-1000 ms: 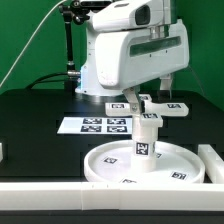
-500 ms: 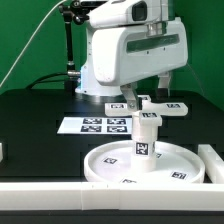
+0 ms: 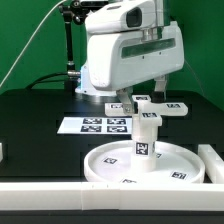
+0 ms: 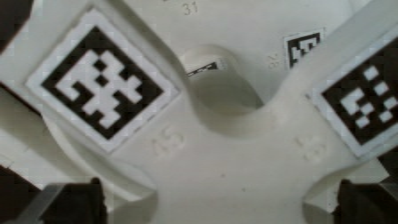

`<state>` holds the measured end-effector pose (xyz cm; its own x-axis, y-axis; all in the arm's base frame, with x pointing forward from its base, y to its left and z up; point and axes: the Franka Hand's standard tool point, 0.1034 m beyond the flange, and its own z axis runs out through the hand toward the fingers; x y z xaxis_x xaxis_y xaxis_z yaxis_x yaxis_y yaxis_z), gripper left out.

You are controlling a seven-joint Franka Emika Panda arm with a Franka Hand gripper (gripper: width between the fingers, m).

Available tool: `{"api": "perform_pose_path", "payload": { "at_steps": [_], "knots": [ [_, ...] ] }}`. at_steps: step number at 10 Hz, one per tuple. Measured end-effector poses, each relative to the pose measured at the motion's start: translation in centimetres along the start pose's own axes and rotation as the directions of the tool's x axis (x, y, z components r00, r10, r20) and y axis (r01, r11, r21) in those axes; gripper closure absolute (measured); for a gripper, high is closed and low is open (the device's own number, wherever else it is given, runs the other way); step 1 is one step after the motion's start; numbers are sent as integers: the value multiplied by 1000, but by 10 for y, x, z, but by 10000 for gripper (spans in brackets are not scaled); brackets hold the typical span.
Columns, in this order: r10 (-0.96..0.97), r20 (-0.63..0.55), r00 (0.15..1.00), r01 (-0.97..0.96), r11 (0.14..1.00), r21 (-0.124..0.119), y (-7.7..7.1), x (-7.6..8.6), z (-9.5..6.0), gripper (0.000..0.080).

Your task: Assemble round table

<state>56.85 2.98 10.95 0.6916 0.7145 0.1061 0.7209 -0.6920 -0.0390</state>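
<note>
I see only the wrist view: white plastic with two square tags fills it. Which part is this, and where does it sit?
Observer: It is the cross-shaped piece, sitting on top of the cylinder leg.
Operator: Is the leg already on the disc?
Observer: Yes, it stands upright at the middle of the round disc.
Operator: What lies behind the disc?
Observer: The marker board lies flat on the black table, toward the exterior view's left of the leg.
</note>
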Motion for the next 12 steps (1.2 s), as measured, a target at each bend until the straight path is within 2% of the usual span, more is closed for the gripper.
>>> {"api": "perform_pose_path", "payload": {
  "at_steps": [1,2,3,8,10,12],
  "knots": [
    [0,0,1000,0,1000,1,0,0,0,173],
    [-2,0,1000,2,1000,1,-1,1,0,354],
    [-2,0,1000,2,1000,1,-2,1,0,371],
    [36,0,999,-36,999,1,-1,1,0,371],
    [169,-3,986,-169,986,1,-1,1,0,371],
    [415,-47,909,-415,910,10,-1,-2,-1,371]
  ]
}}
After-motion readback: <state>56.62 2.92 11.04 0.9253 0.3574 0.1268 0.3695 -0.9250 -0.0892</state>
